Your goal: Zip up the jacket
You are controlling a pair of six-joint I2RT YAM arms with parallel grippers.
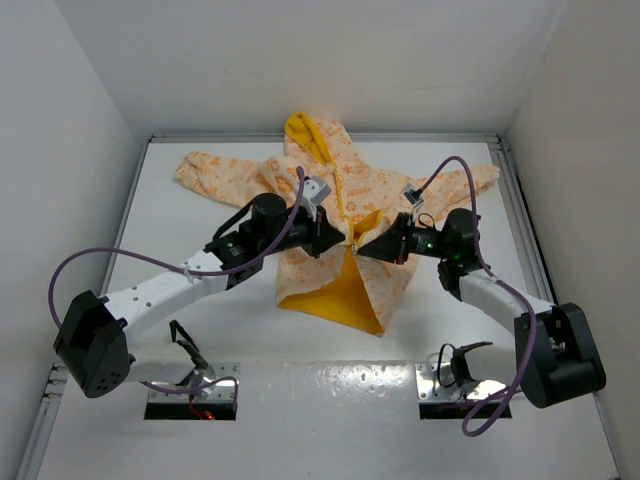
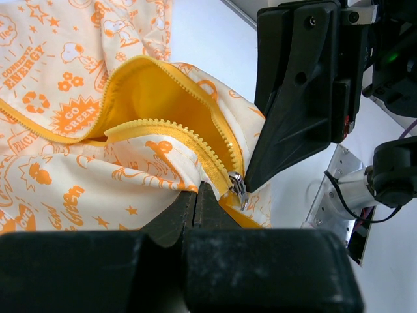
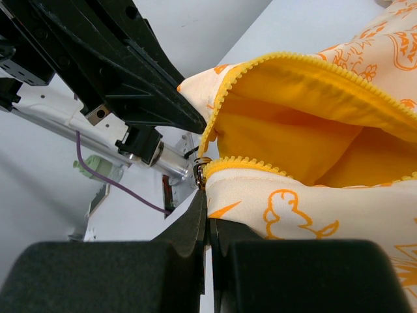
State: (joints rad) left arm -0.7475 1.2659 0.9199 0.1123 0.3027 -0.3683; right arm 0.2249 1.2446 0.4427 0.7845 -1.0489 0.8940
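Gripping jacket fabric beside the zipper slider, the left pincer is bracing; the right pincer is pinching the slider. Zipping is looking barely begun, lining gaping.

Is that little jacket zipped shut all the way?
No, the jacket gapes open at its lower front, showing yellow lining.

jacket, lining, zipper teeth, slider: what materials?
jacket: thin matte printed cloth, creases softly. lining: plain yellow cloth, matte. zipper teeth: probably plastic, yellow throughout, chunky. slider: likely metal, silvery glint.
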